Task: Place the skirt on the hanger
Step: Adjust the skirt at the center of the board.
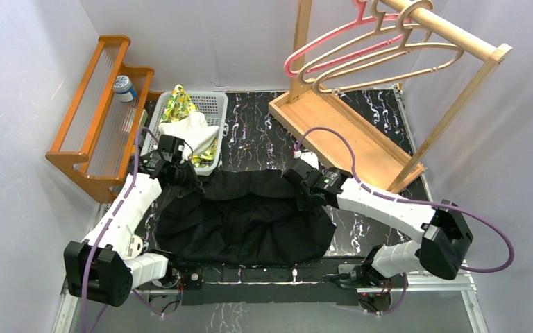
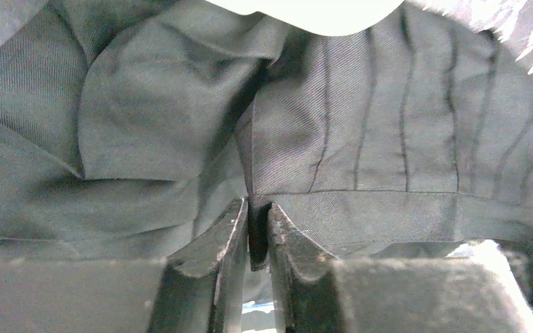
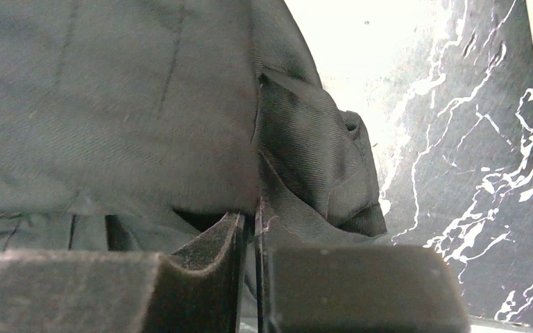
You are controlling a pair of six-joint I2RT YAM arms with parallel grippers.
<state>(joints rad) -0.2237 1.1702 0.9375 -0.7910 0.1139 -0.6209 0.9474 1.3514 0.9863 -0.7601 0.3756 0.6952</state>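
Note:
A black skirt [image 1: 246, 216] lies spread on the dark marbled table between my arms. My left gripper [image 1: 178, 173] is shut on the skirt's waistband at its far left corner; in the left wrist view the gripper [image 2: 258, 220] pinches a fold of the cloth [image 2: 361, 139]. My right gripper [image 1: 308, 195] is shut on the waistband at the far right corner; in the right wrist view the gripper [image 3: 251, 225] clamps the fabric edge [image 3: 146, 111]. Several hangers [image 1: 361, 52], one pink and the others wooden, hang from the rail of a wooden rack at the back right.
The wooden rack's base [image 1: 343, 135] lies just behind my right gripper. A white basket [image 1: 212, 114] with clothes stands behind my left gripper. An orange wooden shelf [image 1: 100, 111] with a small jar [image 1: 123, 88] is at the back left.

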